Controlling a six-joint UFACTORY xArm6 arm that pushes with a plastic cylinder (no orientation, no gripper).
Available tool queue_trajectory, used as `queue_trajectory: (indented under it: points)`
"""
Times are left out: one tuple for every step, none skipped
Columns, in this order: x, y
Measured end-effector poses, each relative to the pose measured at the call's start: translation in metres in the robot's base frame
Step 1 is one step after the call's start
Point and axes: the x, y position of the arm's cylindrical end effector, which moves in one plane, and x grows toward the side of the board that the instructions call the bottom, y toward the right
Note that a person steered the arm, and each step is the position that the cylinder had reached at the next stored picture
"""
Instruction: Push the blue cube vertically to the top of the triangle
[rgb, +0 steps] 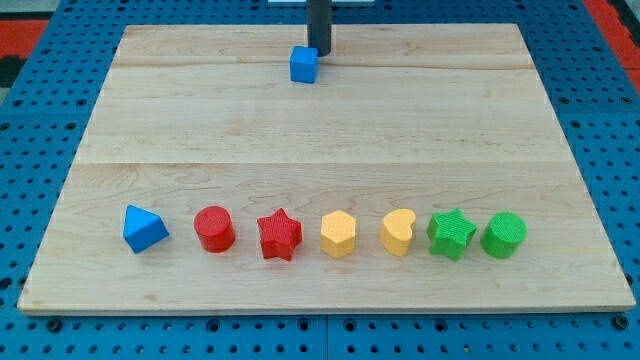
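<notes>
The blue cube (304, 64) sits near the view's top, a little left of centre on the wooden board (330, 120). My tip (319, 52) is just above and right of the cube, close to or touching its upper right corner. The blue triangle (144, 229) lies at the left end of a row of blocks near the view's bottom, far below and left of the cube.
Right of the triangle, the row holds a red cylinder (214, 229), a red star (279, 235), a yellow hexagon (338, 234), a yellow heart (398, 232), a green star (451, 234) and a green cylinder (503, 235). Blue pegboard surrounds the board.
</notes>
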Motion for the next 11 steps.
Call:
queue_trajectory:
  points:
    - [0.034,-0.033]
    - [0.051,-0.069]
    - [0.047,-0.071]
    - [0.077,-0.08]
    - [0.128,-0.125]
    - [0.181,-0.155]
    - [0.222,-0.179]
    - [0.17,-0.172]
    - [0.151,-0.155]
    - [0.145,-0.197]
    - [0.168,-0.217]
